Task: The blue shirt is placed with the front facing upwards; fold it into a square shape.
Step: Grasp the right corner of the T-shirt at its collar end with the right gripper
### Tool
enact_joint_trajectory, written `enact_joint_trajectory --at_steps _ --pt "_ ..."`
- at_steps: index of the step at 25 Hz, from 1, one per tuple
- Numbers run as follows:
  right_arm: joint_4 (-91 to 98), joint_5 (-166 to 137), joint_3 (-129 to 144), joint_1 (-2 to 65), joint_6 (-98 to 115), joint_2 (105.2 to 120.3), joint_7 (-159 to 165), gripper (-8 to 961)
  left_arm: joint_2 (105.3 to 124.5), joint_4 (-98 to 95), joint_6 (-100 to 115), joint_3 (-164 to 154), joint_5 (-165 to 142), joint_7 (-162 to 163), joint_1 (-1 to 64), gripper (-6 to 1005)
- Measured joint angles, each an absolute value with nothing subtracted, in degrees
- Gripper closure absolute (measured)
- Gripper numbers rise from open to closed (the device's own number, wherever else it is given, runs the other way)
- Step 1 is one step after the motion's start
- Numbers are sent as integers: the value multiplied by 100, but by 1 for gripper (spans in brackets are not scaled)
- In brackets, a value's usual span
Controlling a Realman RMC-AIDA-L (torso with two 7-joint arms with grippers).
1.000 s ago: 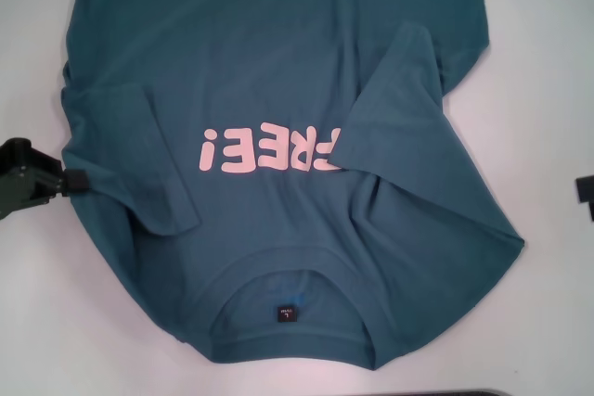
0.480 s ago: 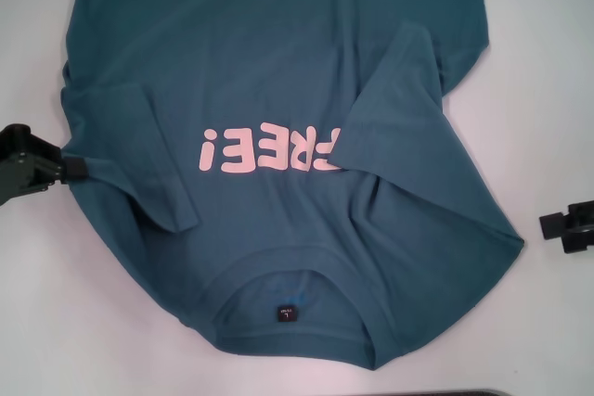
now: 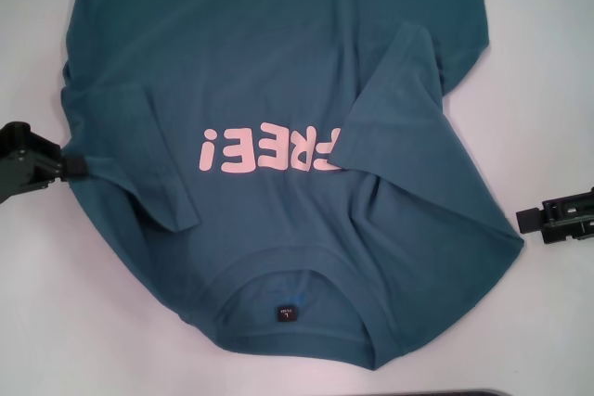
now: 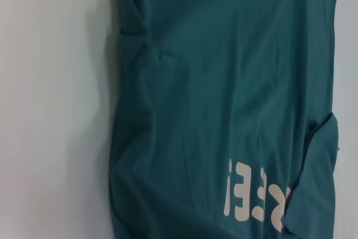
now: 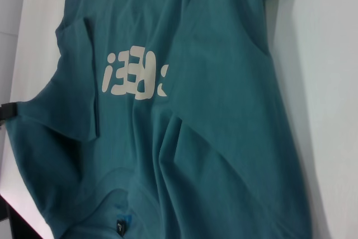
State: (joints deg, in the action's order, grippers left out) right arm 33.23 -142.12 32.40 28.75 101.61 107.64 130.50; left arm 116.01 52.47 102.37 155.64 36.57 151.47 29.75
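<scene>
From the head view, the blue shirt (image 3: 278, 136) lies flat on the white table (image 3: 557, 62), front up, with its neck near the robot and both sleeves folded in over the chest. The right sleeve hides part of the pink word (image 3: 269, 149). The left gripper (image 3: 78, 168) is at the shirt's left edge and touches the cloth; I cannot tell if its fingers are together or apart. The right gripper (image 3: 525, 221) is just beside the shirt's right edge, and I cannot tell its fingers either. If one side pinches only the top layer, or one side lifts first, the shirt could bunch up and fold crooked. A dark strip (image 3: 445, 393) sits at the near table edge.

From the left wrist view, the shirt (image 4: 224, 93) has wrinkles near its edge. They may get folded in.

From the right wrist view, the shirt (image 5: 179, 127) shows deep creases by the neck, and nothing blocks the way
</scene>
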Motion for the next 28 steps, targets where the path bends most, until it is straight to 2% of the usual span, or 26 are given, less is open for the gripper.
enact_joint_trajectory --at_steps 12,28 --pt "3322 -14212 3409 2938 9970 10892 12943 41 11601 5247 10221 15606 3672 15152 2979 998" --pt "3172 -14229 3573 2960 9924 10863 13224 41 11601 5247 10215 15583 3674 15153 2979 998"
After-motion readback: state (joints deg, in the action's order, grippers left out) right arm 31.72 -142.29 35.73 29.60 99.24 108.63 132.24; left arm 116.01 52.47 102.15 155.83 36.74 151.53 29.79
